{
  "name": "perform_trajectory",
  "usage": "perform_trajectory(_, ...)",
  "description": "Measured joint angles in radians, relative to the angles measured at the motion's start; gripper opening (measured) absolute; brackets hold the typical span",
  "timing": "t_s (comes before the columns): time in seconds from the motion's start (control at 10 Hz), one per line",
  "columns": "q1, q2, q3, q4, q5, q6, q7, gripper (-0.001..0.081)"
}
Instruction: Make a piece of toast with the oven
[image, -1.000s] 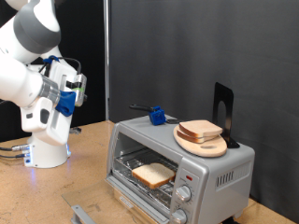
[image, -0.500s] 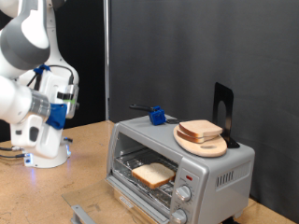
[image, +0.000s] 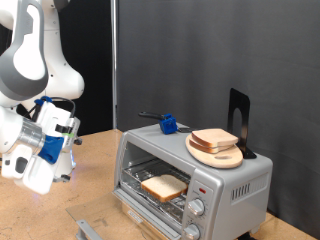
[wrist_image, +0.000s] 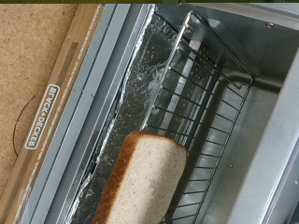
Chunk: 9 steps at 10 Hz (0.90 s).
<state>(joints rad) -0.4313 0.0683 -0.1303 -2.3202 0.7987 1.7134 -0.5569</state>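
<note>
The silver-grey oven (image: 235, 180) stands at the exterior view's right with its glass door (wrist_image: 56, 103) folded down. The piece of toast (image: 163, 186) lies flat on the wire rack (wrist_image: 201, 103) inside; the wrist view shows the same piece of toast (wrist_image: 140, 182), pale with a brown crust, near the rack's front edge. My gripper (image: 68, 140) hangs at the exterior view's left, well away from the oven and above the wooden table, with nothing visibly in it. No fingers appear in the wrist view.
On the oven's roof sits a round wooden plate (image: 222, 157) carrying two more bread slices (image: 214, 139), beside a blue-handled tool (image: 169, 124) and a black stand (image: 239, 120). Two knobs (image: 197, 208) are on the oven's right panel. The robot's base fills the left.
The arm has swung downward and toward the exterior view's left, lowering the hand closer to the table. The toast, oven door and plate have not moved.
</note>
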Motion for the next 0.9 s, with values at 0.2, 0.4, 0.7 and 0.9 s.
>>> perform_trajectory(0.2,0.000,0.005,-0.001,0.008,-0.030,-0.049,0.087,0.0682)
perform_trajectory(0.4,-0.002,0.014,-0.002,0.007,0.020,-0.048,0.207,0.0682)
perform_trajectory(0.7,-0.002,0.037,-0.004,-0.014,0.110,0.036,0.220,0.0682)
perform_trajectory(0.9,-0.001,0.061,-0.001,-0.034,0.111,0.104,0.187,0.0682)
